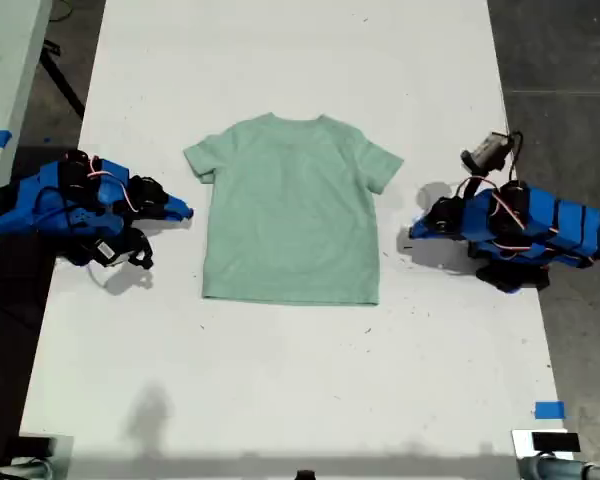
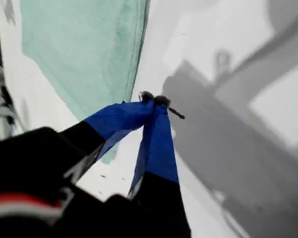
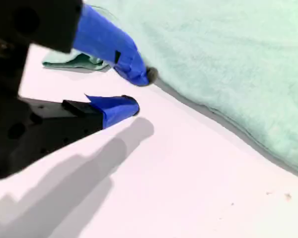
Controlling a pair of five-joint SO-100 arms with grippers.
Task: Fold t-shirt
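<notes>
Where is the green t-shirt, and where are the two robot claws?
t-shirt [image 1: 292, 215]: exterior view, middle of its chest.
my first gripper [image 2: 153, 101]: first wrist view, where its shut blue tips meet.
my second gripper [image 3: 139, 91]: second wrist view, the gap between its open blue tips.

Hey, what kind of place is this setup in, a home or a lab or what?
Most likely a robotics lab or workshop. A white table stands on a bare grey floor, two small blue arms sit either side of a t-shirt, and blue tape marks the table edge.
</notes>
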